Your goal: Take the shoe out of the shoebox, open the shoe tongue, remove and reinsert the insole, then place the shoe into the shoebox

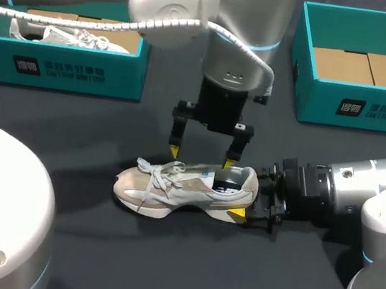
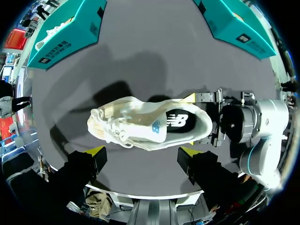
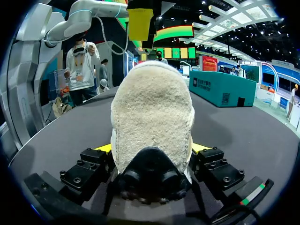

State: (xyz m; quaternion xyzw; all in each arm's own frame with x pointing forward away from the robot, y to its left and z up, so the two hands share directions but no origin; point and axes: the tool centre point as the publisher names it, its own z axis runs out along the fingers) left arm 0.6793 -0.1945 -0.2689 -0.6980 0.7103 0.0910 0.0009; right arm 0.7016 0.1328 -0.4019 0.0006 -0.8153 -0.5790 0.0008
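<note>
A cream and white sneaker [image 1: 180, 185] lies upright on the dark table, toe toward my left side. Its dark insole [image 2: 176, 121] shows inside the opening. My right gripper [image 1: 247, 193] comes in low from the right and is shut on the heel, one yellow tip on each side. In the right wrist view the fuzzy heel [image 3: 152, 112] fills the space between that gripper's [image 3: 151, 149] fingers. My left gripper [image 1: 201, 157] hangs open just above the shoe's opening, touching nothing. In the left wrist view the sneaker [image 2: 140, 124] lies ahead of the left gripper [image 2: 142, 153].
A teal shoebox [image 1: 66, 67] at the back left holds another pale shoe [image 1: 71, 37]. A second teal shoebox [image 1: 316, 97] at the back right shows only brown cardboard inside. Bare dark table lies in front of the sneaker.
</note>
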